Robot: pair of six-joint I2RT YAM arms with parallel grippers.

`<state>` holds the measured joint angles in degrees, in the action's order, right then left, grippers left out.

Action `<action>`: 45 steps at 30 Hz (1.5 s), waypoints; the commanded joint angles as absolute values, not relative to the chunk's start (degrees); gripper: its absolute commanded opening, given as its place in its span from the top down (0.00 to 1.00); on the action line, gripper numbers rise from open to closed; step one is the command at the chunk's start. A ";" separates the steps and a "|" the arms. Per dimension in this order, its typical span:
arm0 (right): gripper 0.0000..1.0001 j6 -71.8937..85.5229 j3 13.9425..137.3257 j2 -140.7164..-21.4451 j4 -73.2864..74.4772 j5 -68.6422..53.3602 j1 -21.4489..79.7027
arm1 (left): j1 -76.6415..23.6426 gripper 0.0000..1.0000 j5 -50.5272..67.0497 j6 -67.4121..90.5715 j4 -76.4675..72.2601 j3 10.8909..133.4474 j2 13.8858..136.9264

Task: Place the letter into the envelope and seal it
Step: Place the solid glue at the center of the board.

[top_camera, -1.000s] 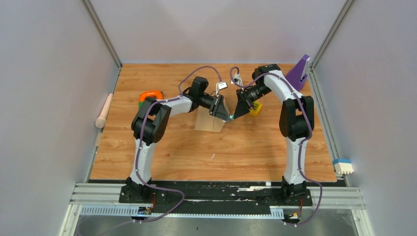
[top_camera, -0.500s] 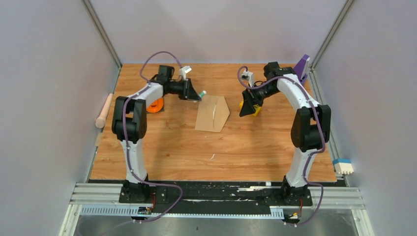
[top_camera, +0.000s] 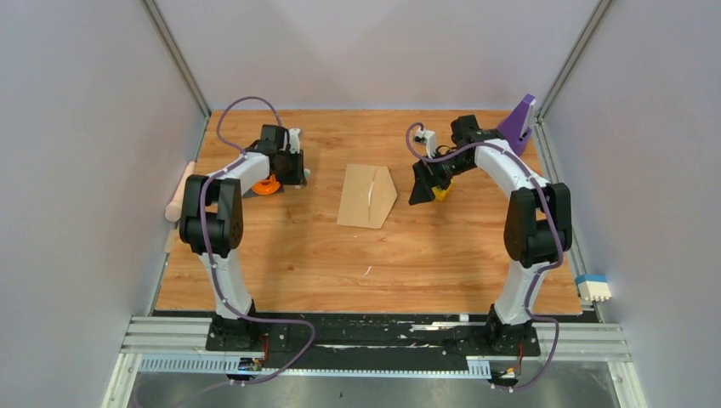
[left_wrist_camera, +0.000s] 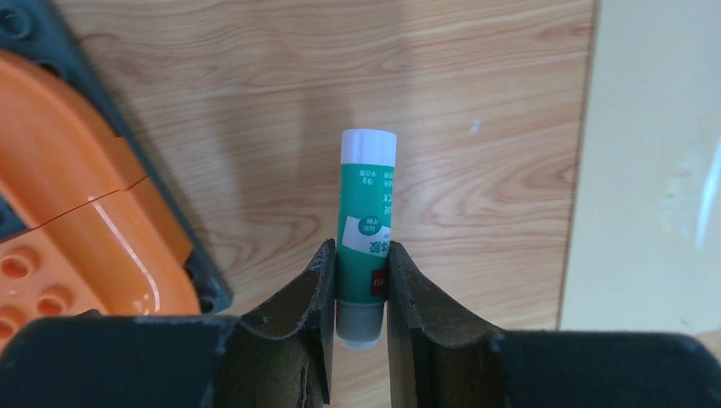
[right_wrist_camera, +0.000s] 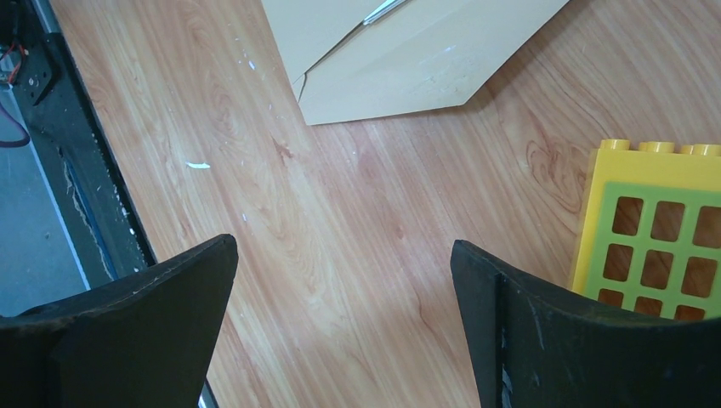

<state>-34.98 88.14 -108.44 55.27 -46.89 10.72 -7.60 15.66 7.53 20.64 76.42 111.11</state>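
Swung left gripper [left_wrist_camera: 358, 255] off envelope [top_camera: 364, 197] toward orange toy [left_wrist_camera: 76, 229], pinching green glue stick [left_wrist_camera: 367, 212]. Holds right gripper [right_wrist_camera: 343, 255] spread beside yellow block [right_wrist_camera: 655, 183]. Lies flat mid-table between them, flap tip pointing right, long side front-to-back.

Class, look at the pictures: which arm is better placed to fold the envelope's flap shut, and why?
Right, probably. The right tool is open and empty, near the flap of the envelope; the left tool is shut on a glue stick, on the side away from the flap.
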 commanded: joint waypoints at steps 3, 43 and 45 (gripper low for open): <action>0.00 -28.85 86.97 -107.50 48.64 -45.88 11.40 | -7.65 0.82 5.06 6.68 23.14 78.64 113.75; 0.00 -16.63 94.73 -118.71 44.78 -49.20 12.25 | -11.23 0.00 13.26 7.15 27.07 87.06 108.10; 0.00 -16.09 96.05 -120.47 44.75 -50.04 12.30 | -13.10 0.00 13.12 6.90 27.06 87.36 107.81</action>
